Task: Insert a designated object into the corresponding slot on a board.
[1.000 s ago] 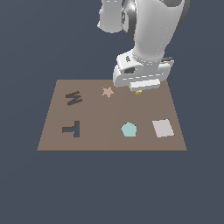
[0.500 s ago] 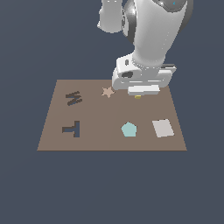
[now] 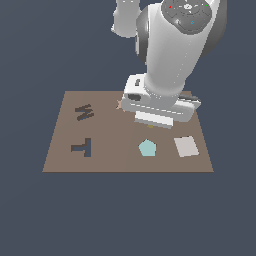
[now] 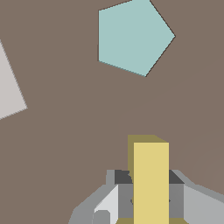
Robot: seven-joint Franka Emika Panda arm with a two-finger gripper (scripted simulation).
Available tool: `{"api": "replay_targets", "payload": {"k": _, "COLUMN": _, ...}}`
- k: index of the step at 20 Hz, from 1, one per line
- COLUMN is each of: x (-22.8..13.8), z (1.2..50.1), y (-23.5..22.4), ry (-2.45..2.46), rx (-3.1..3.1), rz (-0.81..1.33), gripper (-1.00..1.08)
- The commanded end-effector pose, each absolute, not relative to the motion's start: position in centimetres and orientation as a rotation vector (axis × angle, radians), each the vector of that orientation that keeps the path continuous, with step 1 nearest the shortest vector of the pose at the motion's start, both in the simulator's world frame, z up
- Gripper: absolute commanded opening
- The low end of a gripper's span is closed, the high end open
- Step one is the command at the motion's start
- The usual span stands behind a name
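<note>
1. My gripper (image 4: pixel 151 197) has its fingers pressed against both sides of the yellow block (image 4: pixel 151 179), so I am holding it; the wrist view shows the block standing up between the two grey fingers (image 4: pixel 124 199).
2. In the exterior view my arm's wide white body hides almost all of the block; only a sliver of yellow (image 3: pixel 150 126) peeks out under the hand.
3. Beneath me lies the brown board (image 3: pixel 115 160), flat and rectangular, and I am above its far half, toward the exterior view's right of centre.
4. The light-blue pentagon (image 3: pixel 147 148) lies on the board just nearer the camera than my hand; in the wrist view the same pentagon (image 4: pixel 133 37) shows clearly ahead of the block, with bare board between them.
5. A pale grey square (image 3: pixel 186 146) lies beside the pentagon, toward the exterior view's right; the wrist view catches only its corner (image 4: pixel 8 92).
6. The T-shaped slot (image 3: pixel 83 147) is far over on the exterior view's left of the board, well apart from me and the block.
7. The M-shaped cutout (image 3: pixel 84 111) sits beyond the T, on that same left side.
8. A tan star (image 3: pixel 119 104) is mostly hidden behind my hand; just a point of it shows at the hand's edge.
</note>
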State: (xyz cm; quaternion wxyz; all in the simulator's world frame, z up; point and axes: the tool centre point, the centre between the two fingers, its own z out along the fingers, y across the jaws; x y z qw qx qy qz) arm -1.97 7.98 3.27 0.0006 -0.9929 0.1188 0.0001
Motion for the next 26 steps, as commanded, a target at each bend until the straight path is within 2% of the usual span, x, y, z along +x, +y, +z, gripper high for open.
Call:
{"api": "replay_targets", "payload": {"k": 1, "x": -0.1, "z": 3.4, "y": 6.8, "ry": 0.539, "rx": -3.094, "rz": 0.0, "gripper": -1.0}}
{"api": "replay_targets", "payload": {"k": 7, "x": 4.3, "z": 3.6, "y": 2.6, "ry": 0.978, "rx": -2.984, "rz": -0.001, "gripper": -1.0}}
{"api": "replay_targets", "payload": {"k": 13, "x": 7.0, "z": 3.7, "y": -2.2, "ry": 1.357, "rx": -2.832, "rz": -0.001, "gripper": -1.0}}
{"api": "replay_targets", "payload": {"k": 26, "x": 8.4, "z": 4.0, "y": -11.6, "ry": 1.951, "rx": -2.461, "rz": 0.0, "gripper": -1.0}}
